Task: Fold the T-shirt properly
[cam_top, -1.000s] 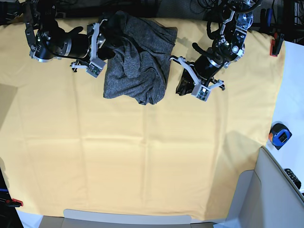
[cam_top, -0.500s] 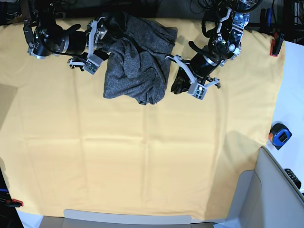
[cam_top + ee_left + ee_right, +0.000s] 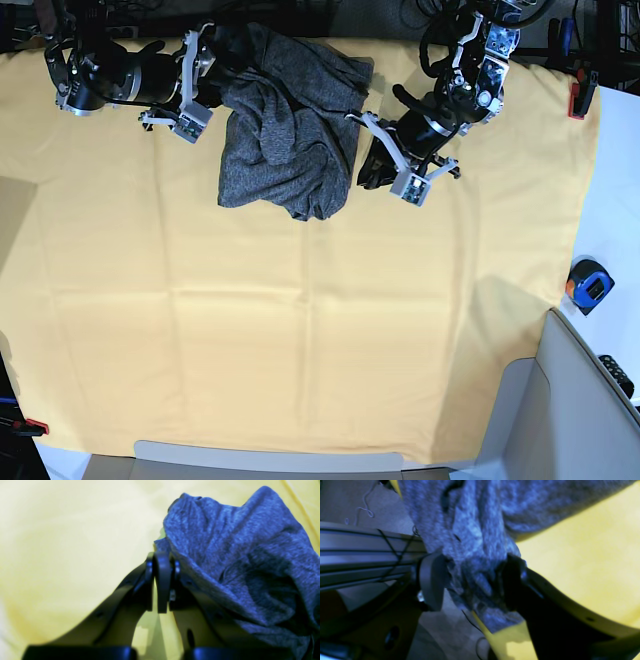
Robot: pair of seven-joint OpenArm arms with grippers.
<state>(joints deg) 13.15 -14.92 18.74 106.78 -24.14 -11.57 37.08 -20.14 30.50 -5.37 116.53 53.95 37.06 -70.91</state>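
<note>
Grey shirt bunched at twelve o'clock, both arms at its edges

The heather-grey soft knit T-shirt (image 3: pixel 290 130) lies crumpled on the yellow-orange cloth-covered surface (image 3: pixel 300 340). The right gripper (image 3: pixel 470 580) fingers straddle a thick wad at its ten o'clock corner; the left gripper (image 3: pixel 161 580) fingers are clenched empty at three o'clock. Light, limp, wrinkle-prone: best taken at hems or shoulder seams.

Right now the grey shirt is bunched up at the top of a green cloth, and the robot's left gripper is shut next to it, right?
Not quite: the cloth is yellow-orange, not green, as the base view shows. The rest holds: the grey shirt lies bunched at its top, with the left gripper shut beside it.
</note>
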